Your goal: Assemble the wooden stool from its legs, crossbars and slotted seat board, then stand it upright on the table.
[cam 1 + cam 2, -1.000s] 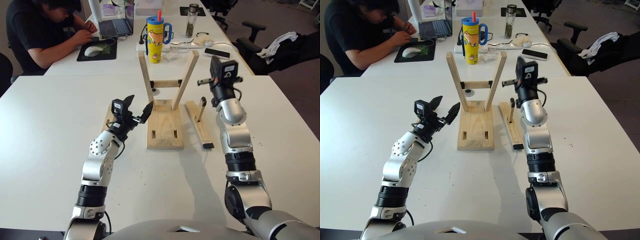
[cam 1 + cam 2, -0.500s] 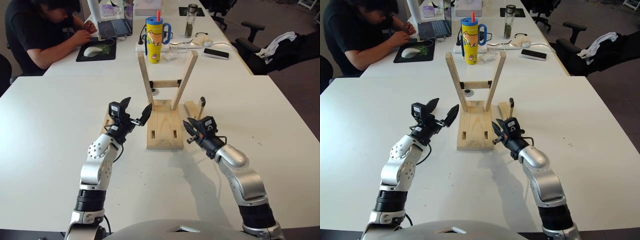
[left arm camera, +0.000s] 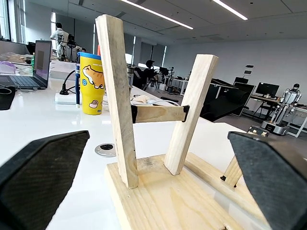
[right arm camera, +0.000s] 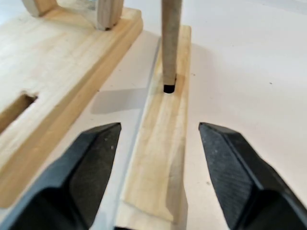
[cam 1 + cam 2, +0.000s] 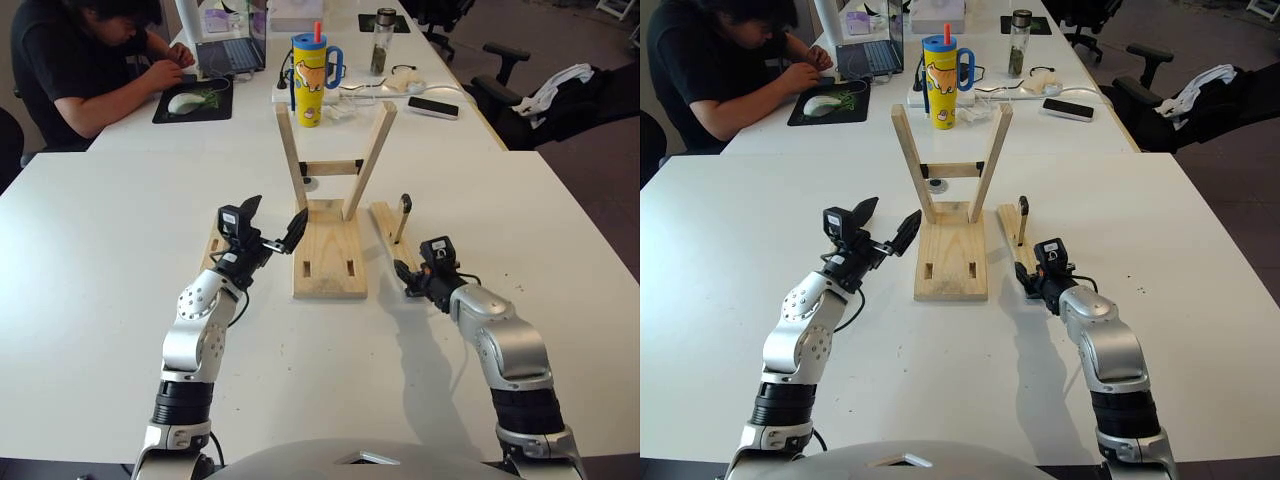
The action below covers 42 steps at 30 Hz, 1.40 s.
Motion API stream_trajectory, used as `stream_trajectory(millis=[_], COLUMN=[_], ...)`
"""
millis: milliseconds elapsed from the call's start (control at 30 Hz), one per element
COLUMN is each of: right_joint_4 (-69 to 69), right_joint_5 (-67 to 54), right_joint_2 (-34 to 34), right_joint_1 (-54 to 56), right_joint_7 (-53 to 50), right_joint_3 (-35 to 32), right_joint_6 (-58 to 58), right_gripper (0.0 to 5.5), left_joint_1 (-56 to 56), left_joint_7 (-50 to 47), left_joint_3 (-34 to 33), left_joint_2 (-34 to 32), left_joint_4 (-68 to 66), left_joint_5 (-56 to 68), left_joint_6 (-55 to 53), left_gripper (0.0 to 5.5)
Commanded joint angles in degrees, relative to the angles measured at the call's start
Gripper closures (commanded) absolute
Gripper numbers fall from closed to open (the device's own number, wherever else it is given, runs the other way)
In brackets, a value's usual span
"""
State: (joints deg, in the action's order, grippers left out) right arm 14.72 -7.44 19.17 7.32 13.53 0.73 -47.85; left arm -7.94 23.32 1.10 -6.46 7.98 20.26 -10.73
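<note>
The slotted seat board (image 5: 330,255) lies flat mid-table. Two legs (image 5: 291,150) rise from its far end, joined by a crossbar (image 5: 335,167). Right of the board a loose leg (image 5: 392,240) lies flat, with a short crossbar (image 5: 402,216) standing in it. My right gripper (image 5: 408,279) is open and low at that leg's near end, its fingers (image 4: 91,163) on either side of the leg (image 4: 170,100). My left gripper (image 5: 270,226) is open just left of the board, above another flat wooden piece (image 5: 214,243), and faces the standing legs (image 3: 120,105).
On the far table stand a yellow cup (image 5: 311,80), a bottle (image 5: 384,40), a phone (image 5: 434,106) and a laptop (image 5: 232,52), where a person sits. A cable hole (image 5: 308,184) lies behind the board. The white table (image 5: 90,260) has free room at both sides.
My right arm came down from an upright pose above the loose leg, swung past the board's right edge, and now sits low at the leg's near end. The left gripper barely moved.
</note>
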Motion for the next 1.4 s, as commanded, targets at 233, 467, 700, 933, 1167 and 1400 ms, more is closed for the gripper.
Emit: stream_trajectory(millis=[233,467,700,933,1167,1400], right_joint_4=[-7.05,-9.37,-11.3,-12.26,-11.19,-5.28], right_joint_5=[-2.48,-1.64,0.79,2.0,-4.28,-14.52], right_joint_2=[-2.36,-1.43,0.87,0.79,-1.38,3.49], right_joint_1=[6.28,7.47,6.94,6.36,5.99,4.2], right_joint_7=[1.55,1.42,3.12,2.08,-0.47,11.25], right_joint_3=[-1.04,-0.19,3.9,3.19,-12.2,-16.29], right_joint_6=[-2.88,-4.09,-3.44,2.3,13.42,12.83], right_gripper=[2.41,2.41,2.93,3.44,3.44,3.44], left_joint_1=[-2.06,-2.22,-1.99,-2.59,-5.61,-6.49], left_joint_7=[1.35,1.32,0.97,1.21,3.73,7.15], left_joint_3=[0.24,0.24,0.21,0.69,-0.85,-2.2], left_joint_2=[-0.77,-0.76,-0.59,-1.19,-2.13,-3.72], left_joint_4=[-2.74,-2.73,-2.67,-2.88,-2.78,-1.86], left_joint_5=[-0.68,-0.77,-1.08,-2.05,1.17,6.17], left_joint_6=[0.33,0.28,0.32,0.18,-2.14,-6.43], left_gripper=[0.1,0.1,0.1,0.1,0.1,1.27])
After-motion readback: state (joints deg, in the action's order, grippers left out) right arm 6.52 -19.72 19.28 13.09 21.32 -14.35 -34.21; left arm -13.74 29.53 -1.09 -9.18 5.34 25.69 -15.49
